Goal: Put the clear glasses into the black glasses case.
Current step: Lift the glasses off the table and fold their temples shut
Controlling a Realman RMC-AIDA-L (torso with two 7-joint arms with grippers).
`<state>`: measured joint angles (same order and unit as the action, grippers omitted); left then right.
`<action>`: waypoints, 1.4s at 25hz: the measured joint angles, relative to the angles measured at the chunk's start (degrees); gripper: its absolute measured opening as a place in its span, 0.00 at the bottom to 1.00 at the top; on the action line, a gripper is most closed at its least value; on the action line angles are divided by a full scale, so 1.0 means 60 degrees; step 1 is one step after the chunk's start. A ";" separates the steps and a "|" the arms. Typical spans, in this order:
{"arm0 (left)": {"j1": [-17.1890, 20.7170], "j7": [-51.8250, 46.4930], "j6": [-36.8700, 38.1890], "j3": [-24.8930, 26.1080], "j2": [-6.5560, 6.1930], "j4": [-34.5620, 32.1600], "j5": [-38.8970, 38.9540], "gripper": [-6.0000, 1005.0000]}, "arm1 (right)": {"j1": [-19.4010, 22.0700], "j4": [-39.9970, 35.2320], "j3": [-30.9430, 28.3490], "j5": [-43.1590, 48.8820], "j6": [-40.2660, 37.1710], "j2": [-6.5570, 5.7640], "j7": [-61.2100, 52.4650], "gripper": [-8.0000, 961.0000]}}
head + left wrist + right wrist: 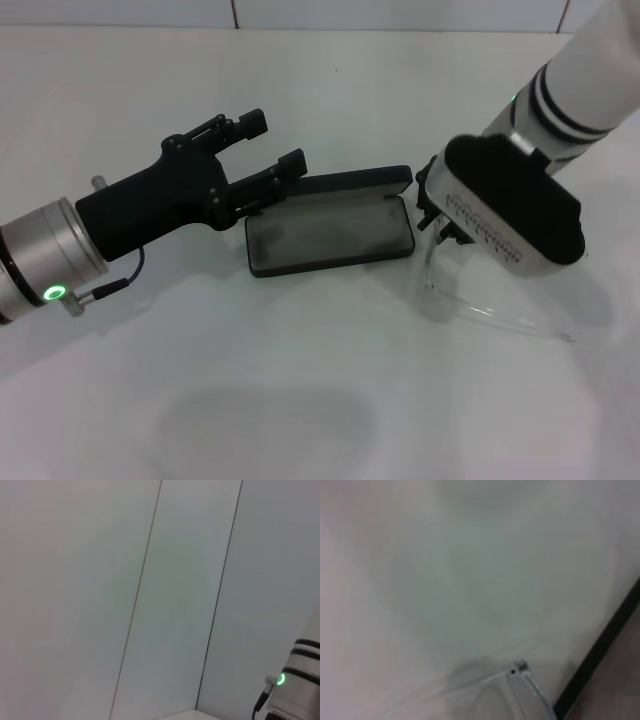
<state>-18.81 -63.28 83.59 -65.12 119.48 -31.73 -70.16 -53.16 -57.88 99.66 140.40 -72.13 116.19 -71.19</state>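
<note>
Black glasses case (330, 232) open on white worktop (300, 400), just ahead of left gripper (272, 146), jaws apart and empty. Clear glasses (480, 300) directly beneath right gripper (437, 212), beside case; jaw state cannot tell.

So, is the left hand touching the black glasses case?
Cannot tell. In the head view, the left hand overlaps the open black glasses case at its left end; no gap or contact shows.

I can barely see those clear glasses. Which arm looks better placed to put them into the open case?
The right. Its gripper is down over the clear glasses, right beside the open black glasses case. The left gripper, fingers open, is by the case's far end, away from the glasses.
</note>
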 joint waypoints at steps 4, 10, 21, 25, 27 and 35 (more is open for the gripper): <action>0.0000 0.0000 0.0028 0.0000 -0.0001 -0.0021 -0.0044 0.77 | 0.0014 -0.0193 -0.0475 -0.0005 -0.0603 -0.0002 -0.0223 0.15; 0.0008 -0.0009 0.0890 0.0085 0.0017 -0.0005 -0.0033 0.77 | 0.1058 -0.1693 -0.2998 -0.0642 -0.2323 -0.0022 -0.0524 0.14; -0.0225 -0.0103 0.4044 0.0102 -0.0284 -0.0107 0.0108 0.77 | 0.4035 -0.2166 -0.5395 -0.5222 -0.1443 -0.0038 -0.1031 0.13; -0.0761 -0.0230 0.4012 0.0111 -0.0302 0.0081 0.0029 0.77 | 0.4131 -0.0527 -0.6122 -0.6904 -0.1127 -0.0095 -0.1283 0.13; -0.0942 -0.0246 0.3917 0.0113 -0.0302 0.0199 0.0002 0.77 | 0.3895 0.0698 -0.6739 -0.7481 -0.1233 -0.0164 -0.1602 0.13; -0.3185 -0.1627 0.1759 0.0035 -0.0281 0.0839 -0.1095 0.77 | 0.2972 0.4197 -0.7866 -0.7790 -0.1930 -0.0581 -0.1875 0.13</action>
<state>-37.92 -73.04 94.14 -64.91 117.79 -26.69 -76.73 -35.32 -32.70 52.46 93.66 -83.71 112.70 -82.44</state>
